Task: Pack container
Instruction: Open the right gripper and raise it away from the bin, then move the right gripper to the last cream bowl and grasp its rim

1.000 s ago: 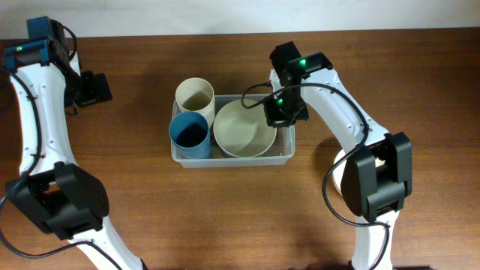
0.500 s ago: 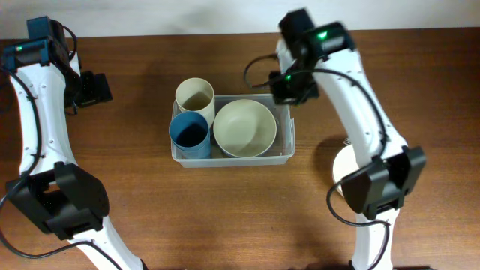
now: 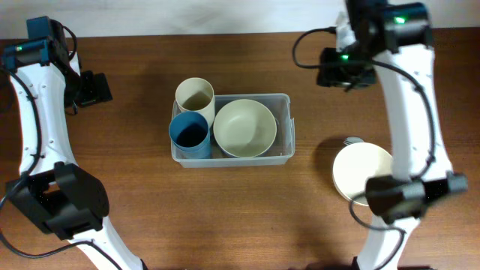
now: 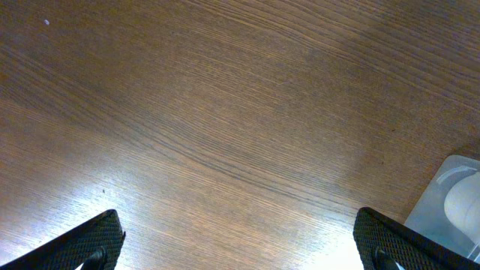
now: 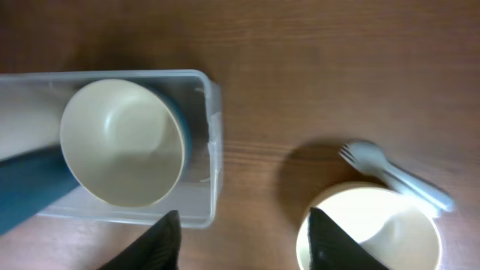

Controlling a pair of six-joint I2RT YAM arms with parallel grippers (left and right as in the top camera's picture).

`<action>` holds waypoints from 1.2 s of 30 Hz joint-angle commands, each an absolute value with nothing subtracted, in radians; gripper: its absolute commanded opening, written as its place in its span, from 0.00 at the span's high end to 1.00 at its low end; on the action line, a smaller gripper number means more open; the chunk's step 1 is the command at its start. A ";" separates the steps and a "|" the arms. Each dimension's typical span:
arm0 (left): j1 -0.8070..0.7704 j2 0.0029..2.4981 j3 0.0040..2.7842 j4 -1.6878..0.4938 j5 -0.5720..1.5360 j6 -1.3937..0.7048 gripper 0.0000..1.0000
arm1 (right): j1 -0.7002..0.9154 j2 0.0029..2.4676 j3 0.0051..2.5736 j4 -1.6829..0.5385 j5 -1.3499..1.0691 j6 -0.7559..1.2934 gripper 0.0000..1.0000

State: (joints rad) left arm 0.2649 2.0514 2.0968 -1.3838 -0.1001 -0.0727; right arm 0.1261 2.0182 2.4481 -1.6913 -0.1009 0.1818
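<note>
Nearest the near edge, right side of the brown wooden worktop (image 3: 135,210): a round cream bowl (image 3: 356,172) sits mouth-up, unpacked, outside the bin. Just beyond it lies a pale grey plastic fork (image 5: 397,180), close beside the bowl's rim; whether the two touch cannot be told. Both read as items waiting their turn. Mid-worktop: the clear rectangular plastic container (image 3: 283,105), long side parallel to the near edge. Its left end holds a blue cup (image 3: 189,133) upright on the near side and a cream cup (image 3: 195,95) upright behind it, by my reading in the bin's far-left corner. A second round cream bowl (image 3: 244,127) lies mouth-up and fills most of the rest, with a narrow bare strip at the right end. Judgement: the upright cups paired at one end leave the wide floor for bowls. The loose bowl could nest in the packed one, and the fork could go in the strip or a cup. Packing looks well along, two items short. Far side, right of the bin and near the far edge: the right tool (image 3: 345,69) hangs raised, fingers apart and empty, its camera taking in the bin and both loose items. Toward the far-left corner: the left tool (image 3: 94,88) is spread wide, released, well clear of the bin, probably parked out of the way.
</note>
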 commanded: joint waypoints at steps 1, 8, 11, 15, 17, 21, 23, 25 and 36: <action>0.267 2.049 2.113 -1.383 -0.090 -0.083 0.00 | 0.065 1.814 2.334 -1.699 -0.013 0.177 0.46; 0.267 2.049 2.113 -1.383 -0.090 -0.083 0.00 | -0.126 1.608 1.948 -1.698 -0.018 0.178 0.45; 0.267 2.049 2.113 -1.383 -0.090 -0.083 0.00 | -0.196 1.570 1.782 -1.653 -0.052 0.195 0.45; 0.267 2.049 2.113 -1.383 -0.090 -0.083 0.00 | -0.249 1.520 1.499 -1.485 -0.103 0.248 0.45; 0.267 2.049 2.113 -1.383 -0.090 -0.083 0.00 | -0.255 1.513 1.394 -1.411 -0.127 0.268 0.45; 0.267 2.049 2.113 -1.383 -0.090 -0.083 0.00 | -0.258 1.511 1.196 -1.245 -0.138 0.344 0.45; 0.267 2.049 2.113 -1.383 -0.090 -0.083 0.00 | -0.258 1.511 1.157 -1.204 -0.135 0.365 0.45; 0.267 2.049 2.113 -1.383 -0.090 -0.083 0.00 | -0.258 1.511 1.139 -1.183 -0.107 0.387 0.45; 0.267 2.049 2.113 -1.383 -0.090 -0.083 0.00 | -0.411 1.510 1.140 -1.197 0.039 0.481 0.46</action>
